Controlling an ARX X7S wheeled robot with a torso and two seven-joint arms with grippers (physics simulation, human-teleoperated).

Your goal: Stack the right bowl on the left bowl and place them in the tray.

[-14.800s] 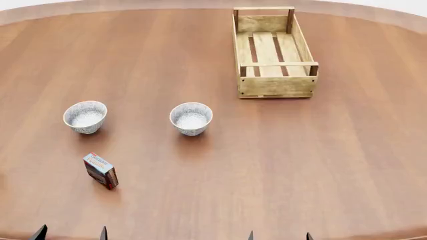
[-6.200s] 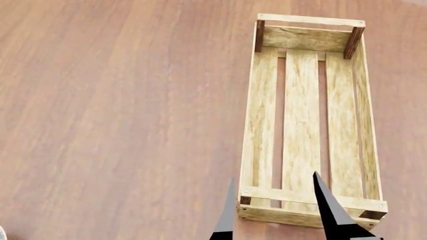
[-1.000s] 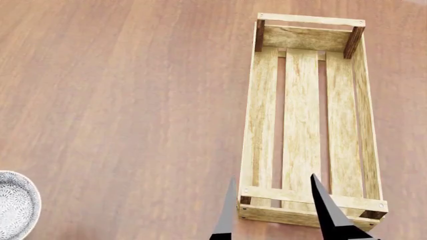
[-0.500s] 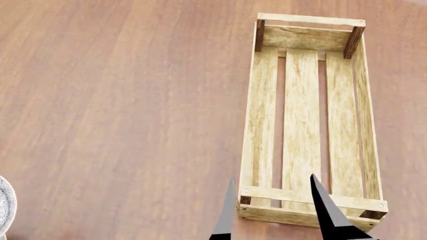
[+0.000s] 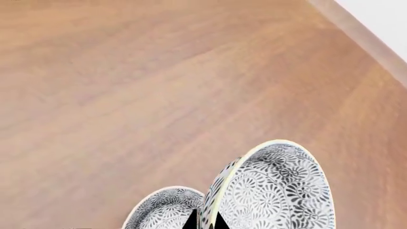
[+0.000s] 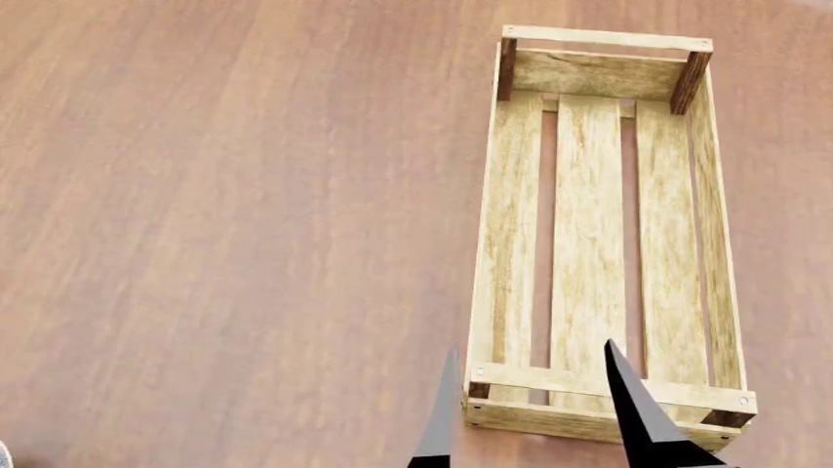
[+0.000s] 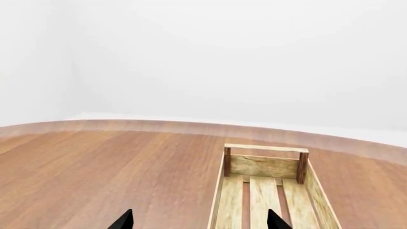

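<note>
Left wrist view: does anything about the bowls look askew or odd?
Yes. The larger-looking bowl is tipped steeply on edge, its patterned inside facing sideways, with the left pincer closed on its rim. A second bowl sits beside it. The bowls are not nested. The tray holds nothing.

Grey floral-patterned bowls point(image 5: 273, 191), light-wood tray point(image 6: 588, 244), reddish-brown table point(image 6: 234, 214).

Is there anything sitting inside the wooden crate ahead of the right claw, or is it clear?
The long light-wood slatted tray holds nothing: the head view shows only bare slats from the open right claw to its far end.
</note>
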